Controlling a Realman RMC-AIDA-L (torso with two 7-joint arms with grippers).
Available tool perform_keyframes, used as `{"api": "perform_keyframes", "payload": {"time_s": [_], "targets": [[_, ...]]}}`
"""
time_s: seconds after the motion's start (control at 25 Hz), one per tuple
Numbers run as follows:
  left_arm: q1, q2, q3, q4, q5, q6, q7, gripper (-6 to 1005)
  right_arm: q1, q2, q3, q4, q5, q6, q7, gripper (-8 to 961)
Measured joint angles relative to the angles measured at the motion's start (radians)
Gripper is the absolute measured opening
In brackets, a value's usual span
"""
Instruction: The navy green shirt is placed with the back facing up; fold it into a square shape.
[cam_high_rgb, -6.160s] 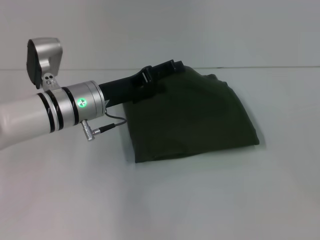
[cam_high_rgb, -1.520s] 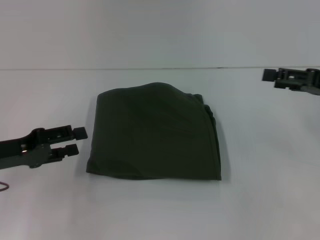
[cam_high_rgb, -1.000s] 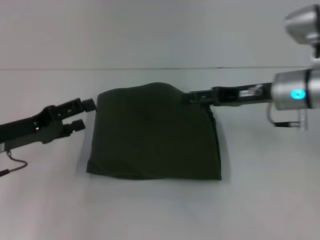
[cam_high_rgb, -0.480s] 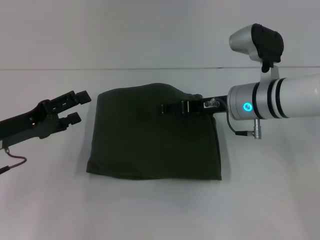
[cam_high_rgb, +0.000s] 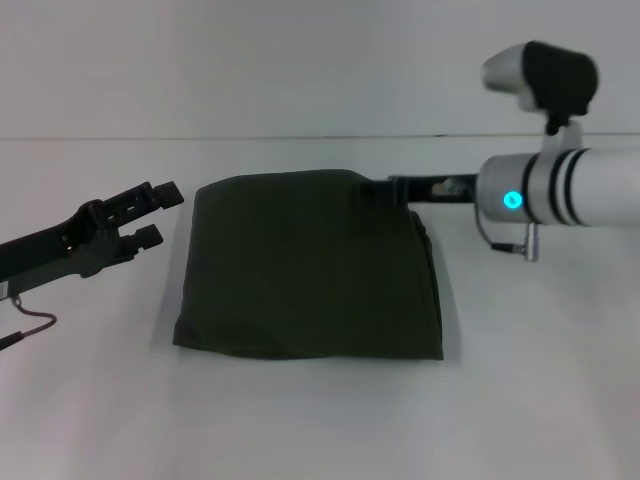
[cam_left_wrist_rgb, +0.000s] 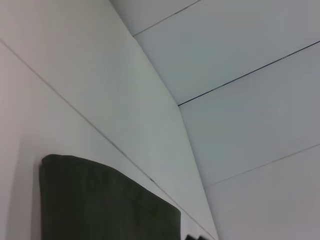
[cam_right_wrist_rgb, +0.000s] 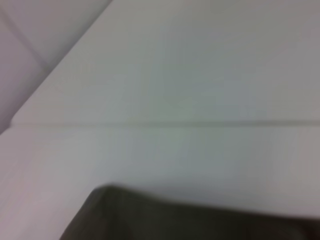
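Setting: a robot test bench or lab, as far as you can judge.

- Plain white matte counter (cam_high_rgb: 300, 420), bare of any household or shop fittings.
- Pale grey panelled wall (cam_left_wrist_rgb: 240, 60) behind it, its flat panels divided by thin dark seams; you see the same blank panels from both wrist cameras.
- Two machine arms over the counter: you have a silver-and-white cylindrical right arm with a lit blue indicator (cam_high_rgb: 560, 190), and a left arm with a black gripper and a trailing thin cable (cam_high_rgb: 60, 250).
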Motion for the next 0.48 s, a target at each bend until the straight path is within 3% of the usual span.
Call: {"api": "perform_keyframes", "payload": {"time_s": [0.12, 0.24, 0.48], "targets": [[0.000, 0.002, 0.000, 0.000, 0.000, 0.001, 0.000, 955, -0.059, -0.013, 0.017, -0.109, 0.000, -0.046, 0.044, 914], [0.000, 0.009, 0.003, 0.003, 0.000, 0.020, 0.023, 954, -0.149, -0.025, 0.049, -0.285, 0.012, -0.217, 0.084, 914], [0.009, 0.036, 0.037, -0.018, 0.020, 0.190, 0.333, 952, -0.338, -0.064, 0.178, -0.489, 0.081, -0.564, 0.090, 914]]}}
